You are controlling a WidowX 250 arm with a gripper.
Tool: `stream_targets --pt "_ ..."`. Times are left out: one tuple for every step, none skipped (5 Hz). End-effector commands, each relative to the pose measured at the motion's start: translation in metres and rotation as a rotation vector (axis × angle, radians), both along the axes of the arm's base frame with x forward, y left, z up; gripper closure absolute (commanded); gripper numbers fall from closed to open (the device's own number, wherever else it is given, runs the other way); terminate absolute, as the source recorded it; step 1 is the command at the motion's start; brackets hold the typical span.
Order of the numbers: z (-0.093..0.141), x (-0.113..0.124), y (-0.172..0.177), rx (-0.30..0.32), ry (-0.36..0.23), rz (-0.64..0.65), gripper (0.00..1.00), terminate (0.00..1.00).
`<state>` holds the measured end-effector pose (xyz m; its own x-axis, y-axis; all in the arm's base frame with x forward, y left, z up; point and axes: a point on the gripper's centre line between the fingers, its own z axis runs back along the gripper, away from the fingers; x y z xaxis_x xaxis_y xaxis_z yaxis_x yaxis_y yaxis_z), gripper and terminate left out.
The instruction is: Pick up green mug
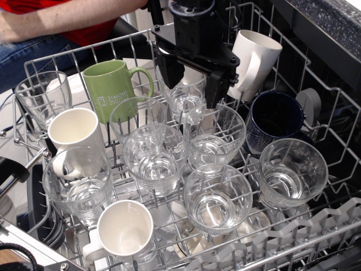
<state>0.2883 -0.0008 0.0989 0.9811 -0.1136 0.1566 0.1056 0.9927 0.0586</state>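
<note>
The green mug (111, 88) stands in the dishwasher rack (293, 240) at the back left, tilted a little, its loop handle pointing right and white lettering on its side. My black gripper (192, 80) hangs to the right of the mug, above a clear glass (188, 103). Its two fingers are spread apart with nothing between them. The gripper is apart from the mug, a small gap from its handle.
Several clear glasses (155, 158) fill the middle of the rack. Cream-white mugs stand at the left (74, 131), front (124, 230) and back right (255, 61). A dark navy mug (274, 121) sits at the right. A person in red (67, 20) is behind the rack.
</note>
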Motion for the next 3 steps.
stream_targets --pt "0.0 0.0 0.0 0.0 0.0 0.0 0.0 0.0" --pt "0.015 0.033 0.019 -0.042 -0.039 -0.005 0.0 0.0" --pt "0.019 0.062 0.046 -0.024 -0.034 -0.031 0.0 0.0"
